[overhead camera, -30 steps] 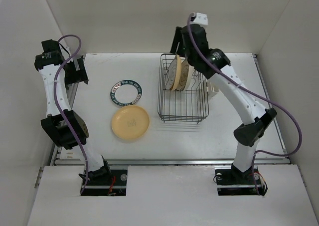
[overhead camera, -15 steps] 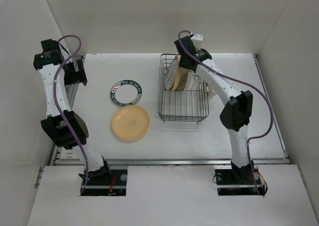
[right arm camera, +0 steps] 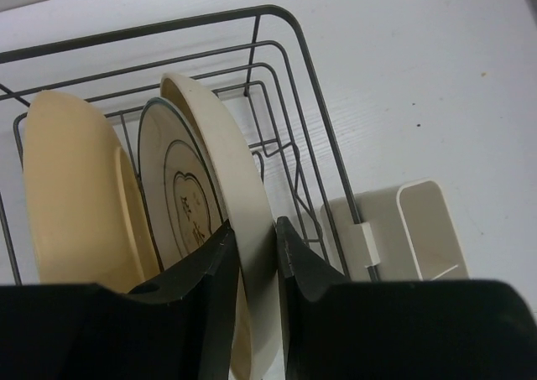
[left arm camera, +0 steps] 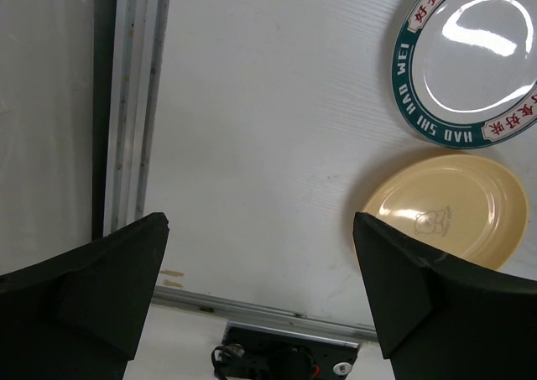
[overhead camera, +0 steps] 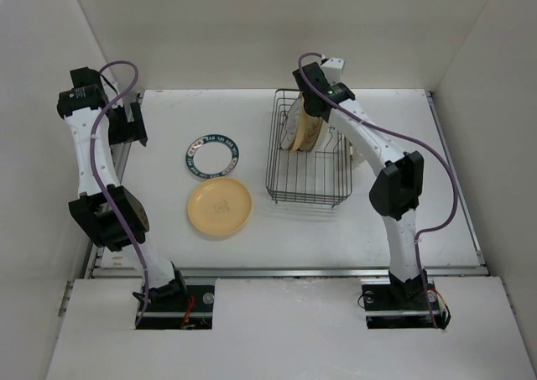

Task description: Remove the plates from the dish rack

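- Shows a cream round plate with dark rim and ringed face [right arm camera: 214, 137] standing on edge at the far end of the rectangular dark wire dish rack [overhead camera: 310, 183], right of the table's middle.
- Catches the right gripper [right arm camera: 252, 229] reaching down into that rack, its two black fingers [right arm camera: 201, 288] pinching the cream plate's upper edge, one on the face, one on the back.
- Places a pale yellow round plate [right arm camera: 71, 195] upright just beside it, on its face side, among the same wires.
- Picks out a small beige plastic holder [right arm camera: 411, 229] clipped to the rack's right wall.
- Finds two more plates lying flat on the white table [overhead camera: 168, 229], left of the rack and apart from it: a white plate with a green lettered rim [overhead camera: 211, 156] and, nearer the arms, a yellow plate with a small centre motif [overhead camera: 219, 206], just beside each other.
- Sets the left gripper [left arm camera: 258, 254] hovering over bare table near the left edge, fingers spread wide, holding nothing.
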{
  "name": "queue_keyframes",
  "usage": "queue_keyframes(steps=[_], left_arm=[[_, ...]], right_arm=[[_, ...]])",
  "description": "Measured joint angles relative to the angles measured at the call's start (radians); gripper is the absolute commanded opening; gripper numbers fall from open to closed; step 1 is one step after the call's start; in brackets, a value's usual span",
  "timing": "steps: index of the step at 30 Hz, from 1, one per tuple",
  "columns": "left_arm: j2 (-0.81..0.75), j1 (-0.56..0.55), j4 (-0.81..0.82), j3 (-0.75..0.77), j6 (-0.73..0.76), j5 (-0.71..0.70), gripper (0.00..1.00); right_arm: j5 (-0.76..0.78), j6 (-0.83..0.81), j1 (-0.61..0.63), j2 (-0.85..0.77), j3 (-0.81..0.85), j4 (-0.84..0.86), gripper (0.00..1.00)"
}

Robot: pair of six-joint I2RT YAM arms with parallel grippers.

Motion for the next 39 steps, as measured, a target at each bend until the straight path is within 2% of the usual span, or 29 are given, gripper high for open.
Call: queue_keyframes(steps=[8, 14, 20, 27, 34, 36, 39], left_arm=[[0.0, 0.0, 0.002, -0.006, 0.016, 0.027, 0.91], [0.0, -0.005, 0.007, -0.006, 0.042, 0.037, 0.89], [0.0, -0.006, 0.019, -0.012, 0.063, 0.041, 0.89], [0.0, -0.006, 0.03, -0.027, 0.08, 0.046, 0.89], [0.0, -0.006, 0.04, -0.051, 0.088, 0.051, 0.89], [0.0, -0.006, 0.039, -0.051, 0.089, 0.054, 0.89], [0.0, -0.006, 0.04, -0.051, 0.089, 0.06, 0.89]], right_arm=[[0.136, -0.08, 0.012, 0.0, 0.0, 0.004, 0.0], [0.264, -0.235, 0.012, 0.0, -0.005, 0.054, 0.0], [0.456, -0.459, 0.009, -0.03, -0.007, 0.266, 0.0], [0.55, -0.578, 0.0, -0.091, -0.005, 0.452, 0.0], [0.523, -0.618, 0.066, -0.2, -0.005, 0.509, 0.0], [0.462, -0.619, 0.121, -0.264, -0.036, 0.529, 0.0], [0.274, -0.599, 0.214, -0.37, -0.114, 0.533, 0.0]])
